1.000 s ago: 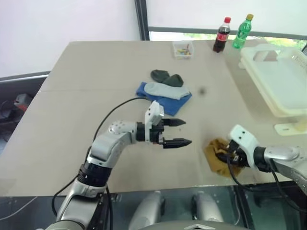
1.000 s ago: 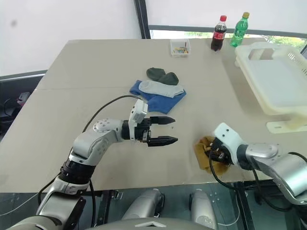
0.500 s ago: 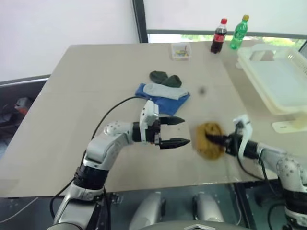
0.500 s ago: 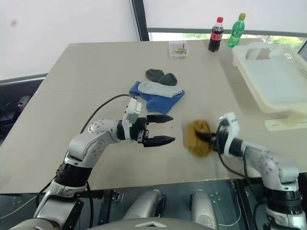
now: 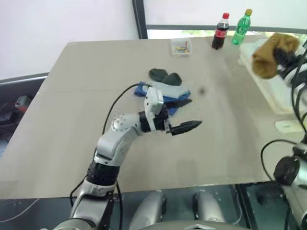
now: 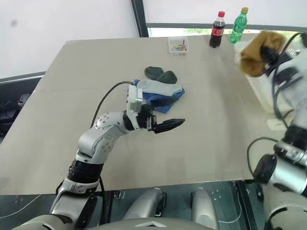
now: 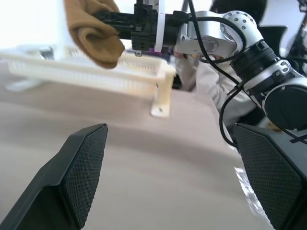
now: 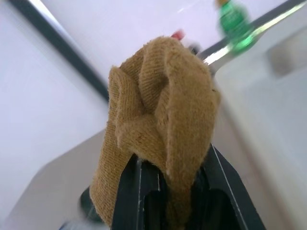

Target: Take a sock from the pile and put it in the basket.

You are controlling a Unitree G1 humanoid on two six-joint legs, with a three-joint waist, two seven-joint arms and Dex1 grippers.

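My right gripper [image 5: 284,57] is raised at the far right and is shut on a mustard-yellow sock [image 5: 268,53]. The sock hangs bunched above the near left edge of the cream-white basket [image 5: 263,82]. In the right wrist view the sock [image 8: 160,124] bulges out from between the black fingers [image 8: 139,191]. The pile [image 5: 165,91] lies mid-table: a pale grey sock on a blue one, with dark green socks [image 5: 165,75] behind. My left gripper [image 5: 186,115] hovers open just in front of the pile, pointing right. The left wrist view shows the slotted basket wall [image 7: 91,73] and the held sock [image 7: 93,33].
A cola bottle [image 5: 220,31] and a green bottle [image 5: 241,27] stand at the table's far edge, left of the basket. A small clear box [image 5: 182,47] sits further left. A white foot piece [image 5: 288,126] lies on the table by the basket's near corner.
My right gripper has lifted the mustard sock off the front of the table and carried it up and away to the basket's edge. The left gripper rose a little, still open.
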